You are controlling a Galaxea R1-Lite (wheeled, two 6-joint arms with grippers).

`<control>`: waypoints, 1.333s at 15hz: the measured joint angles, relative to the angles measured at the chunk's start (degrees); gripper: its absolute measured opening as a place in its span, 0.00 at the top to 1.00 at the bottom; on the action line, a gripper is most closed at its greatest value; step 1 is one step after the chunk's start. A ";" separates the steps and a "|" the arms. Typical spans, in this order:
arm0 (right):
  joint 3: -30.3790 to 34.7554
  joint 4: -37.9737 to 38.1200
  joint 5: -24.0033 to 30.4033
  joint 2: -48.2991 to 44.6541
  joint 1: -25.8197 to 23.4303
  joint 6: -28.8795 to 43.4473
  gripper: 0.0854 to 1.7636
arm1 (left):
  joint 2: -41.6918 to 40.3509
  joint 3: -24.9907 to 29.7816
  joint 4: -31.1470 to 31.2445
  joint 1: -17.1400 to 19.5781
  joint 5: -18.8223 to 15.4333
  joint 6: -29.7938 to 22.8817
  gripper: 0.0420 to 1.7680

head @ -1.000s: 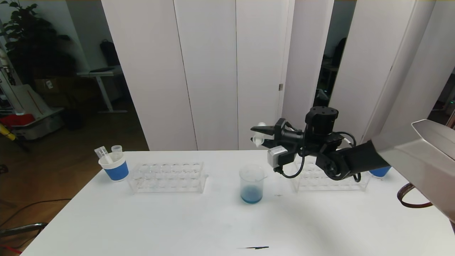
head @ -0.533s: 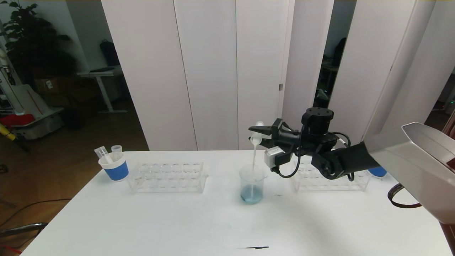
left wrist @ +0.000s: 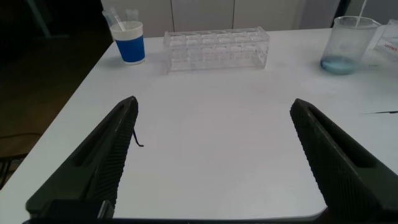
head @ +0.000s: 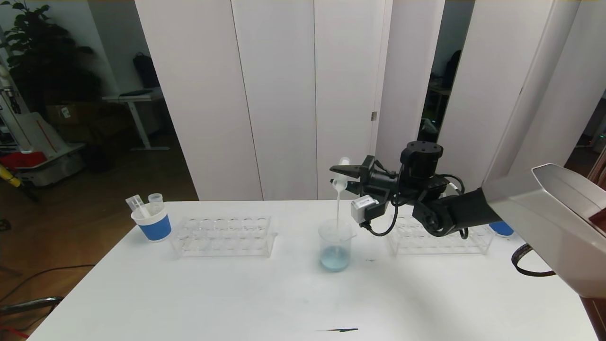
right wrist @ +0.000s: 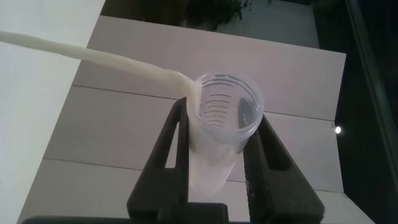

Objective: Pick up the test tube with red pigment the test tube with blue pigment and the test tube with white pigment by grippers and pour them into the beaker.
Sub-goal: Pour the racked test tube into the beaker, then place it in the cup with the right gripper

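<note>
Pouring in progress: right gripper (head: 342,178) sits above the beaker (head: 335,246), fingers clamped on the test tube with white pigment (head: 341,176), tube tipped mouth-down. A thin white stream (head: 338,208) runs from the tube's mouth into the beaker. In the right wrist view the two black fingers (right wrist: 175,155) pinch the clear tube (right wrist: 219,134) from both sides, and the cream liquid leaves over its lip.

Beaker stands upright on the white table (head: 236,303), about mid-table, with pale blue liquid at its bottom. It's between two clear racks: left rack (head: 222,235) and right rack (head: 438,239), the right one partly behind the arm.

Blue-and-white paper cup (head: 152,222) is beyond the left rack's outer end, near the table's far left corner, with a couple of clear tubes (head: 137,204) sticking out of it. Can't tell what's in them. A second blue cup (head: 501,228) peeks out behind the right arm.

Left gripper (left wrist: 217,155) is parked low over the near left part of the table, fingers spread wide, holding nothing; only visible in its own wrist view.
</note>
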 joint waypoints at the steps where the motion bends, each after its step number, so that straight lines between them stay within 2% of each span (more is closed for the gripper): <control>1: -0.32 0.00 0.11 0.07 0.00 -0.66 0.71 | 0.00 0.00 0.00 0.00 -0.02 0.00 0.01; 12: -6.84 3.06 4.74 1.45 0.06 -9.06 0.71 | 0.00 0.00 0.00 0.00 0.00 0.00 0.01; 20: -8.36 2.51 3.72 0.66 1.99 -7.22 0.71 | 0.00 0.00 0.00 0.00 0.00 0.00 0.01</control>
